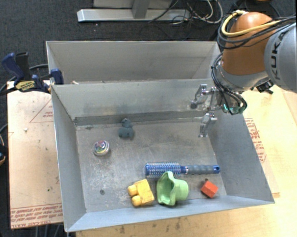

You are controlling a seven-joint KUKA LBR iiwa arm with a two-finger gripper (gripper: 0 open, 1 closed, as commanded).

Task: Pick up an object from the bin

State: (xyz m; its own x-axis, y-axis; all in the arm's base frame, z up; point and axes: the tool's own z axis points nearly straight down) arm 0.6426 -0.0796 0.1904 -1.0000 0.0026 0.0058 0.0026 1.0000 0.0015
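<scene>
My gripper [199, 119] hangs high at the right side of the bin, near the back right wall, open with nothing between its fingers. Nearest to it, down on the floor towards the front, lies a blue hairbrush [182, 168] with its bristled head to the left and its handle to the right. A green cup [171, 189] lies on its side just in front of the brush. A small orange-red block [209, 188] sits by the front right corner. All three lie well apart from the gripper.
A yellow toy block [141, 193] lies left of the green cup at the front. A small dark grey figure [126, 130] stands near the back wall, and a round multicoloured ball [101, 148] lies at the left.
</scene>
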